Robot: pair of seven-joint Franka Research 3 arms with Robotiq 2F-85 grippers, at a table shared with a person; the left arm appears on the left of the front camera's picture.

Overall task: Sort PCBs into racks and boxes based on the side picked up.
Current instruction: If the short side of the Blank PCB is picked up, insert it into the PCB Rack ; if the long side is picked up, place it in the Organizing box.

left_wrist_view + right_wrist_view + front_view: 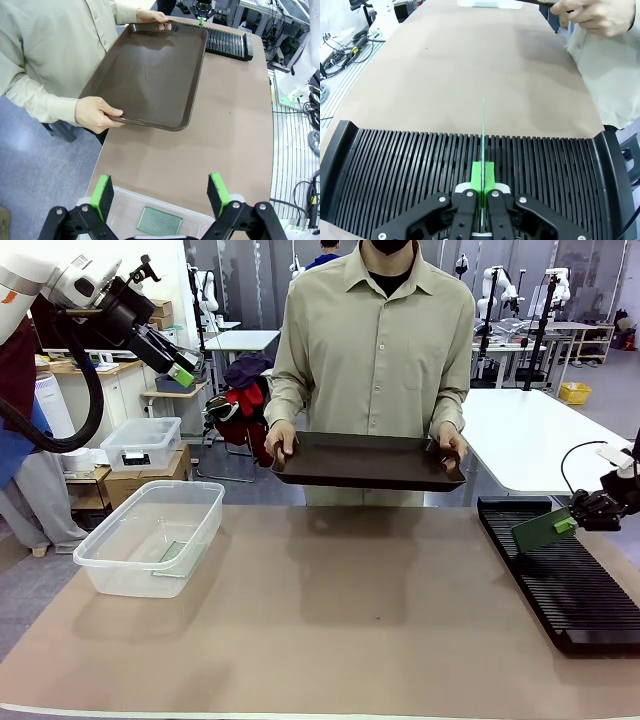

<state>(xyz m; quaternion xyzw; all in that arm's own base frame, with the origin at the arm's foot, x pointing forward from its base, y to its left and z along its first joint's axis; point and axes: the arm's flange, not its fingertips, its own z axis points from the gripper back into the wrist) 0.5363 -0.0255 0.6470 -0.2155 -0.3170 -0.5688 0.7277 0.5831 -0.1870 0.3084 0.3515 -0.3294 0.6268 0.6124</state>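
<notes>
My right gripper (577, 521) is shut on a green PCB (540, 529), holding it tilted just above the far end of the long black slotted rack (570, 585). In the right wrist view that PCB (483, 135) shows edge-on, standing upright between the shut green pads of the gripper (482, 181), in line with the slots of the rack (395, 170). My left gripper (182, 371) is raised high at the back left, open and holding nothing. Seen from its wrist, the left gripper (160, 195) hangs over the clear box (202, 216), where a second PCB (160, 221) lies flat inside.
A person at the far side holds a dark brown tray (370, 461) in both hands above the table edge; it also fills the upper part of the left wrist view as tray (145, 75). The clear box (150, 536) stands at the table's left. A smaller lidded box (141, 444) sits behind it.
</notes>
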